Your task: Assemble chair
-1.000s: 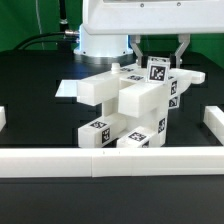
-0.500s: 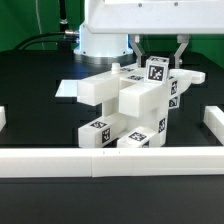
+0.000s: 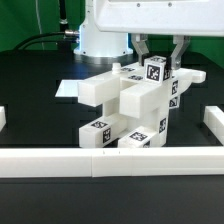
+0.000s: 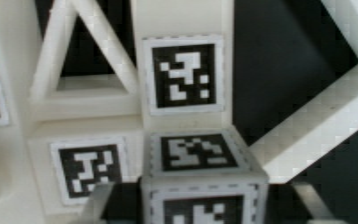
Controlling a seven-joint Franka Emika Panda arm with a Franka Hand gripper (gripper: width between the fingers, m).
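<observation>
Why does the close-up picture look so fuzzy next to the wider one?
Wrist view: the camera sits very close to the chair, so its black-and-white tags look soft and smeared at the edges. Exterior view: sharper and evenly lit, the glossy white chair bright against the black table, shadows faint.

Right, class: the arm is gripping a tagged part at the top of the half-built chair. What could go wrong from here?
The gripper is shut only on the top tagged part; a slip or twist there could skew it against the rest of the chair. The chair looks tilted, so pushing may tip or slide it. Its lower blocks appear close behind the front rail and could jam against it.
</observation>
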